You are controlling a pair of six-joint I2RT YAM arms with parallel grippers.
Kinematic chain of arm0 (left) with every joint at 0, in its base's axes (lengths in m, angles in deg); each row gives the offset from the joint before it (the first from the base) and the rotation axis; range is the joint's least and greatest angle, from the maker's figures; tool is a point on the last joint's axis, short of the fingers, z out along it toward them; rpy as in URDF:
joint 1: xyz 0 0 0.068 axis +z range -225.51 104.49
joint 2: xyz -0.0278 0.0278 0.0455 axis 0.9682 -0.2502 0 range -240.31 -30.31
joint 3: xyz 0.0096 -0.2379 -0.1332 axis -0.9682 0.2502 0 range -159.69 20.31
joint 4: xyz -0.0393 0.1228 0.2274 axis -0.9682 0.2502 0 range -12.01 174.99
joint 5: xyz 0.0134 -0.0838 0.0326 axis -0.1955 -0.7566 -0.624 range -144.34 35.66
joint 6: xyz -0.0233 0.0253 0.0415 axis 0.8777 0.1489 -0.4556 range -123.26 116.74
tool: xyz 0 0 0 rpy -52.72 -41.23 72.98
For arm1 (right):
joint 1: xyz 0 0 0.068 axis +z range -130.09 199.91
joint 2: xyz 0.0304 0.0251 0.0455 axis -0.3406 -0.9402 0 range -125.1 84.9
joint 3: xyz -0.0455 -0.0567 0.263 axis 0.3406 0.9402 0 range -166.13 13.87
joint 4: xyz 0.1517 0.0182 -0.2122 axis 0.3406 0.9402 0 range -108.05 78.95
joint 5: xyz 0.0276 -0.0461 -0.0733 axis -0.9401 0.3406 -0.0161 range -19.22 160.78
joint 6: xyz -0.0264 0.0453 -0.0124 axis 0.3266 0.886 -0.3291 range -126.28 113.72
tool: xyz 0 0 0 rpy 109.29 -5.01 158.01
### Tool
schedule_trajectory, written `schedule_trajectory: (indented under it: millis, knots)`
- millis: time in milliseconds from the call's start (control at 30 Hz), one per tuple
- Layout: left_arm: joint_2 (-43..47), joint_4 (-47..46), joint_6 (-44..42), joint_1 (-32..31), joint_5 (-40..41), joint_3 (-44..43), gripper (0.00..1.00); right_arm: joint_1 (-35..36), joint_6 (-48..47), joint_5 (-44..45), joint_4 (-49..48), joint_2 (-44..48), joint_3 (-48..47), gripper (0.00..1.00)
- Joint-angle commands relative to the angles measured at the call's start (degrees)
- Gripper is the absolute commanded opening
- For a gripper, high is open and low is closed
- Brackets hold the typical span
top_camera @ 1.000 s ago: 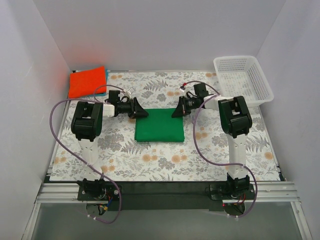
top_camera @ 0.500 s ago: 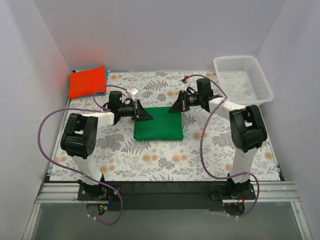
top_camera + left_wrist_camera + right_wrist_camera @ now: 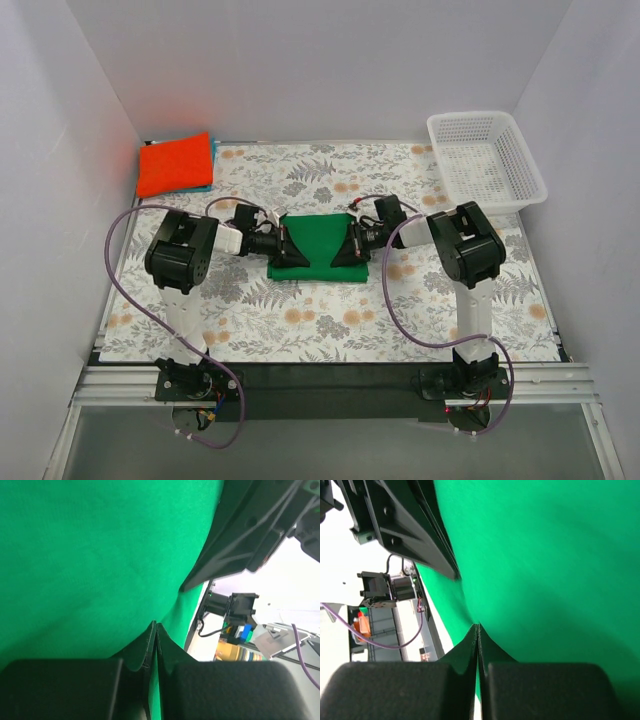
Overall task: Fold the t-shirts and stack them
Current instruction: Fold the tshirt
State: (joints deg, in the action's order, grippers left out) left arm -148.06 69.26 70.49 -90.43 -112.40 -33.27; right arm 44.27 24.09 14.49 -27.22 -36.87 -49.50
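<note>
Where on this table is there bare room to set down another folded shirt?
Free: the far strip between the orange t-shirt and the basket, and the near band of table in front of the green t-shirt. Crowded: the centre, where the left gripper and right gripper are shut on top of the green t-shirt.

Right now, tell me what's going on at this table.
Both arms are working the green t-shirt, folded at the middle of the table. The left hand and the right hand are each shut, with the tips on top of it. An orange-red t-shirt lies folded at the far left corner. The white basket stands far right.
</note>
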Motion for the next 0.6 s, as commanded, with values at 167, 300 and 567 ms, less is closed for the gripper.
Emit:
schedule_trajectory:
  millis: [167,300,567]
  knots:
    - [5.6,16.6,-16.4,6.8,1.6,0.3,0.0,-6.3,-8.3,4.6,8.9,8.4,3.3,0.01]
    - [17.0,15.0,-15.1,5.4,-7.9,4.1,0.0,-3.8,-6.6,1.5,8.6,18.0,3.6,0.01]
    - [19.4,2.0,-1.3,-4.8,-0.4,9.0,0.0,6.2,-0.4,7.6,4.2,20.6,7.2,0.01]
